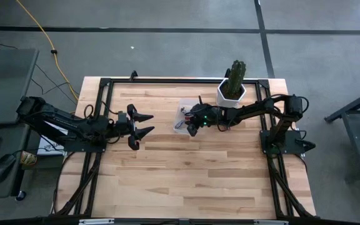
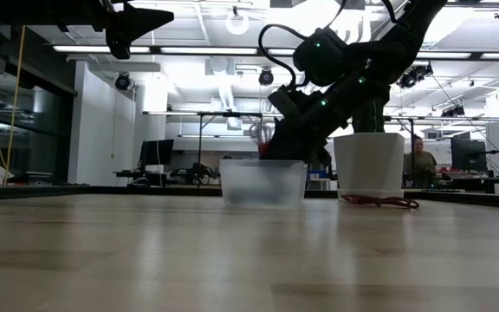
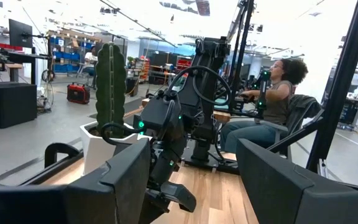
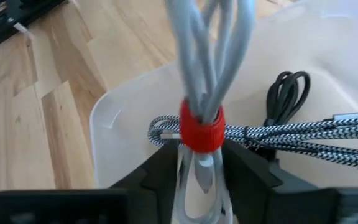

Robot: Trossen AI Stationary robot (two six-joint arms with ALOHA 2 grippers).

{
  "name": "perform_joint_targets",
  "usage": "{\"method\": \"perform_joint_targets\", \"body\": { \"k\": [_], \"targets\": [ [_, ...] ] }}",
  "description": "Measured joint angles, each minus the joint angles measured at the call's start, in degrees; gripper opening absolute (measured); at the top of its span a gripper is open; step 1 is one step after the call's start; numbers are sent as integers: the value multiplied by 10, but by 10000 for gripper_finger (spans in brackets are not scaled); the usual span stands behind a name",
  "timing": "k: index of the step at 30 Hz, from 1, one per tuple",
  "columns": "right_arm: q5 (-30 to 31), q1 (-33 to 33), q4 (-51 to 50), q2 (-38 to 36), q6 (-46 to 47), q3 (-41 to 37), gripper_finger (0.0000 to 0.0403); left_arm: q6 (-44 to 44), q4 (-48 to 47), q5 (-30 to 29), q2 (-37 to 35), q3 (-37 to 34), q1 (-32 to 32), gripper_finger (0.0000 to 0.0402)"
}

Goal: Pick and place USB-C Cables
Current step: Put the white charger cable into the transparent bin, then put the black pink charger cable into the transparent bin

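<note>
- Jaws of the right gripper [image 4: 197, 168] are standing part-way apart, with the whitish cable [image 4: 210, 68] and its red band [image 4: 202, 130] sitting between the two dark fingers [image 4: 157, 165]; whether they are pressing on it cannot be told.
- That bundle is standing upright over the clear plastic bin [image 4: 123, 118], its loops pointing toward the wrist camera.
- Inside the bin, a black-and-white braided cable [image 4: 278, 134] is lying across the floor, and a black cable [image 4: 288, 90] is lying coiled just beside it.
- In the high view the right gripper [image 1: 192, 122] is reaching into the bin [image 1: 183, 107], which is sitting just beside the white pot [image 1: 231, 94] holding the cactus [image 1: 237, 74].
- In the low view a dark red cable [image 2: 379, 201] is lying on the table [image 2: 232, 251] in front of the pot [image 2: 369, 163], outside the bin [image 2: 262, 182].
- Left gripper [image 1: 144, 124] is hovering above the table's left half with its jaws spread wide and nothing between them, well apart from the bin.
- Left wrist view is showing a seated person [image 3: 272, 109] in the room beyond the table.
- A yellow cord [image 1: 42, 34] is trailing over the floor past the table's far left corner.
</note>
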Motion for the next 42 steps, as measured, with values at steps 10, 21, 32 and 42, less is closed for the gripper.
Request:
{"method": "perform_joint_targets", "body": {
  "k": [10, 21, 32, 42],
  "targets": [
    [14, -1, 1, 0, -15, 0, 230, 0, 0, 0, 0, 0, 0, 221],
    [10, 4, -19, -63, -59, 0, 248, 0, 0, 0, 0, 0, 0, 221],
    [145, 99, -88, -177, -155, 0, 248, -2, -12, 2, 0, 0, -1, 221],
    [193, 147, -68, -284, -150, -83, 248, -15, -18, 3, 0, 0, -1, 221]
  ]
}}
